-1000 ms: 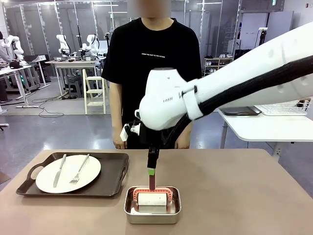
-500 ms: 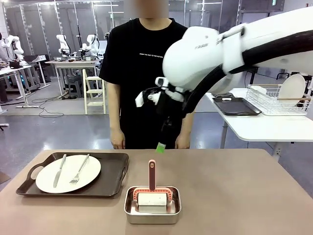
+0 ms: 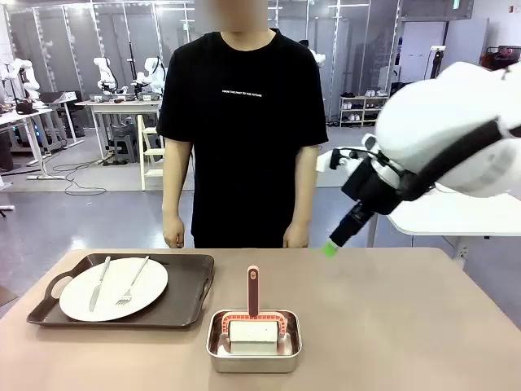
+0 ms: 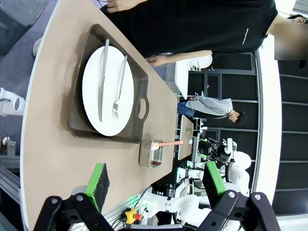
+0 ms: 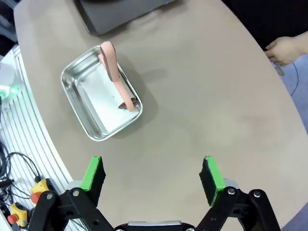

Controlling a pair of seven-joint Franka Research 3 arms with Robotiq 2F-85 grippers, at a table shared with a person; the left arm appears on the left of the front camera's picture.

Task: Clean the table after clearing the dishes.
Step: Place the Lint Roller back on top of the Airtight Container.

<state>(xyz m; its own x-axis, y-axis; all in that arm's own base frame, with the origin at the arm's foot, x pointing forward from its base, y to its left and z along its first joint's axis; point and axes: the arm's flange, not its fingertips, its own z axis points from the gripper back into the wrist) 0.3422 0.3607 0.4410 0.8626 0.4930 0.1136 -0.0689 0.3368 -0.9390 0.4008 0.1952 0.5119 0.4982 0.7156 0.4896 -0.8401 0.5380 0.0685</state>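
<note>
On the left of the tan table (image 3: pixel 407 326) a dark brown tray (image 3: pixel 191 301) holds a white plate (image 3: pixel 114 288) with a knife (image 3: pixel 99 283) and a fork (image 3: pixel 132 282) on it. My right gripper (image 3: pixel 332 247) hangs above the far right part of the table, away from the dishes. In its wrist view the right gripper (image 5: pixel 152 175) is open and holds nothing, above bare tabletop (image 5: pixel 216 106). My left gripper (image 4: pixel 156 180) is open too, high over the near edge, with the plate (image 4: pixel 108 91) and tray (image 4: pixel 139 103) far ahead.
A small steel pan (image 3: pixel 253 352) at the front middle holds a white-padded tool with an upright pink handle (image 3: pixel 253 291). A person stands at the far edge, hands (image 3: pixel 172 238) down. A white side table (image 3: pixel 456 216) is at the right.
My right gripper has left the pink handle and swung up and to the right. The handle stays upright in the pan. The dishes have not moved.
</note>
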